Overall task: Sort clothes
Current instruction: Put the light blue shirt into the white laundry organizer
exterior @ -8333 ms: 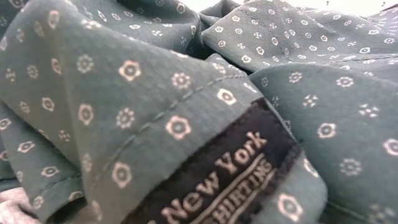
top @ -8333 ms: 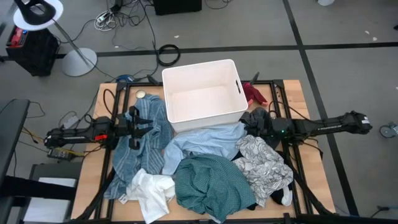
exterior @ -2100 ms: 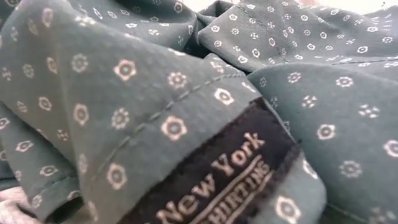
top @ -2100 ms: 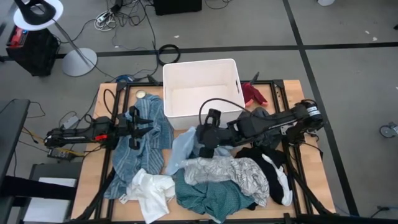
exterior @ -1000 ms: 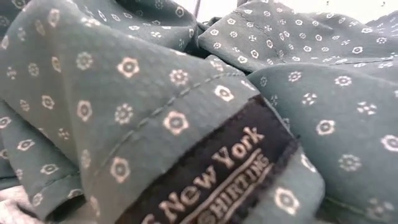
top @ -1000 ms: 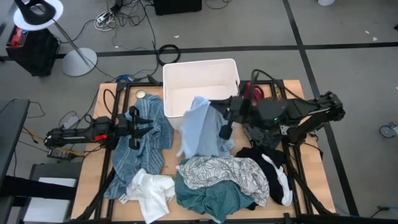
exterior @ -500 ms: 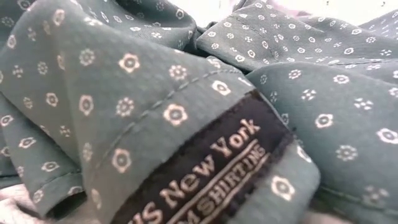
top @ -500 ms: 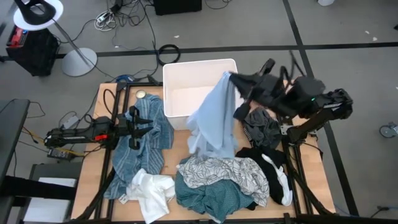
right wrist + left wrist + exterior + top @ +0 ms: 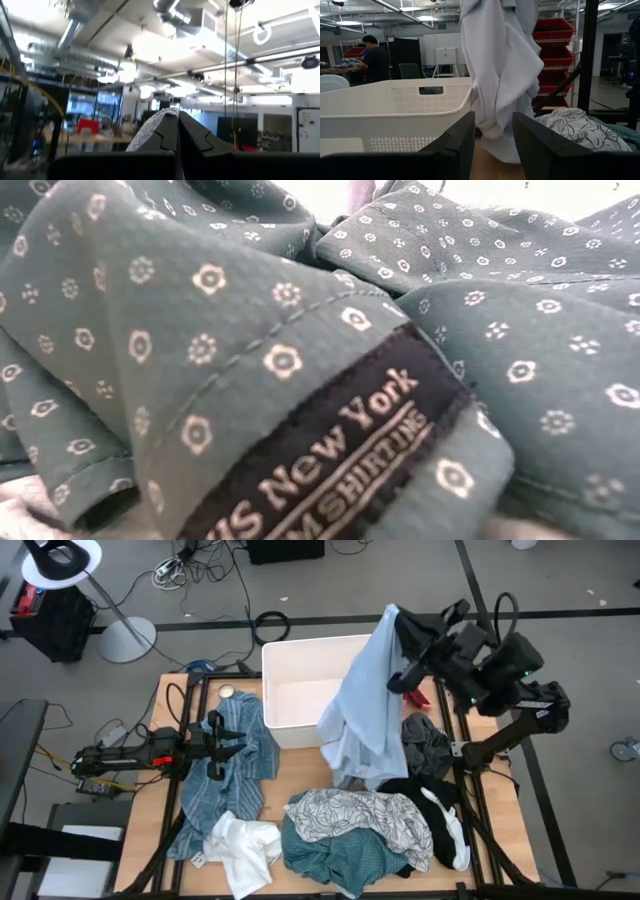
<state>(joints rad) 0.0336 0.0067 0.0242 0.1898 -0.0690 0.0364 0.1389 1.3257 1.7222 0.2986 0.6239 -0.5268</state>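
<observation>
**First garment in the air, the bin not yet filled**

The right claw (image 9: 392, 612) is raised high over the far right of the surface (image 9: 500, 830), its fingers (image 9: 167, 131) pressed together on the top edge of the light blue shirt (image 9: 362, 705). The shirt hangs in a long drape from that pinch, its lower end reaching down to the pile just beside the white bin (image 9: 322, 685). In the left wrist view the same shirt (image 9: 502, 65) dangles right next to the bin's perforated wall (image 9: 395, 107), outside it rather than over its opening.

The bin looks empty in the high view, so by the look of things nothing has been sorted into it yet (if the bin is indeed where this shirt belongs).

The rest of the clothes lie on the surface:
- the denim-blue garment (image 9: 228, 772) at the left, under the left arm;
- the plain white piece (image 9: 240, 848) at the near left;
- the teal patterned shirt (image 9: 335, 858) at the near middle, which fills the low view (image 9: 300, 330);
- the leaf-print garment (image 9: 365, 815) lying over it;
- the black garment (image 9: 425, 790) and white sock (image 9: 458, 845) at the right;
- a red piece (image 9: 413, 692), mostly hidden behind the raised arm.

The left claw (image 9: 214, 745) waits low over the denim-blue garment, fingers spread, holding nothing. Almost the whole job appears to remain.
</observation>
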